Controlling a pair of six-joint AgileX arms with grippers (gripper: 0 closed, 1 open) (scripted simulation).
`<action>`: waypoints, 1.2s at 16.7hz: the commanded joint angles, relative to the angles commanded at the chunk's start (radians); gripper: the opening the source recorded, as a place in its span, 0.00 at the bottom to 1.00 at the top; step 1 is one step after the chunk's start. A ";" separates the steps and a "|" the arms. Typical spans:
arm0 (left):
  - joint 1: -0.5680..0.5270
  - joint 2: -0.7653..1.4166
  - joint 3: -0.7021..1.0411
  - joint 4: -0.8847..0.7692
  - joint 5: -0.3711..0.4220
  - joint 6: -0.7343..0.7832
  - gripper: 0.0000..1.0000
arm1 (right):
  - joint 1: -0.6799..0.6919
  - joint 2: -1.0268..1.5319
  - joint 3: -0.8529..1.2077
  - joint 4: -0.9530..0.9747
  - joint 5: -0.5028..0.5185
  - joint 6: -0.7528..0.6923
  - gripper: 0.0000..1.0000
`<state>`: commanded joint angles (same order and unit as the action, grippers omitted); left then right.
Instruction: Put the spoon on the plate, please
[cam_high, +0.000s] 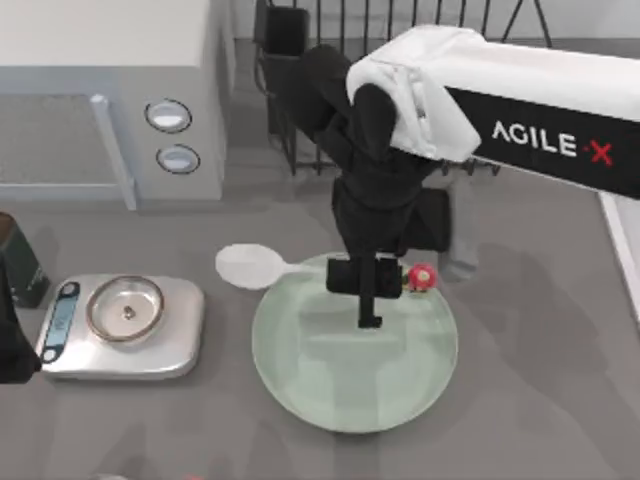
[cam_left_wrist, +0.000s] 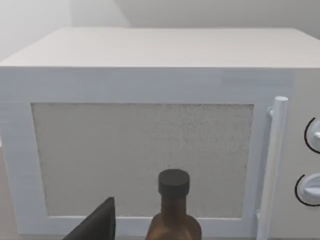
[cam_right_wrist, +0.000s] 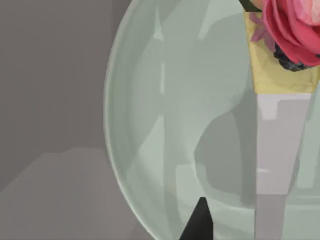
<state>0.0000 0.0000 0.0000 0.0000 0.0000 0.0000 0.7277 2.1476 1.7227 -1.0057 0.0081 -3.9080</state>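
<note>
The white spoon hangs just above the far rim of the pale green plate (cam_high: 355, 385). Its bowl (cam_high: 248, 266) juts past the plate's left edge, and its red-pink ornament (cam_high: 422, 276) shows to the right of my right gripper (cam_high: 368, 300). That gripper is shut on the spoon's handle above the plate's far part. In the right wrist view the handle (cam_right_wrist: 280, 150) and ornament (cam_right_wrist: 292, 30) cast a shadow on the plate (cam_right_wrist: 165, 125), with one dark fingertip (cam_right_wrist: 200, 222) beside them. My left gripper (cam_high: 12, 345) is parked at the table's left edge.
A kitchen scale (cam_high: 125, 325) with a small steel dish sits left of the plate. The white microwave (cam_high: 100, 90) stands at the back left, with a brown bottle (cam_left_wrist: 174, 210) in front of it. A black wire rack (cam_high: 400, 25) is at the back.
</note>
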 joint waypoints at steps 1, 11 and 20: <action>0.000 0.000 0.000 0.000 0.000 0.000 1.00 | 0.007 0.002 -0.004 0.000 -0.005 -0.002 0.00; 0.000 0.000 0.000 0.000 0.000 0.000 1.00 | 0.041 0.066 -0.058 -0.012 -0.023 -0.005 0.00; 0.000 0.000 0.000 0.000 0.000 0.000 1.00 | 0.041 0.066 -0.058 -0.012 -0.023 -0.005 0.45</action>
<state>0.0000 0.0000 0.0000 0.0000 0.0000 0.0000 0.7686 2.2136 1.6643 -1.0181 -0.0151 -3.9126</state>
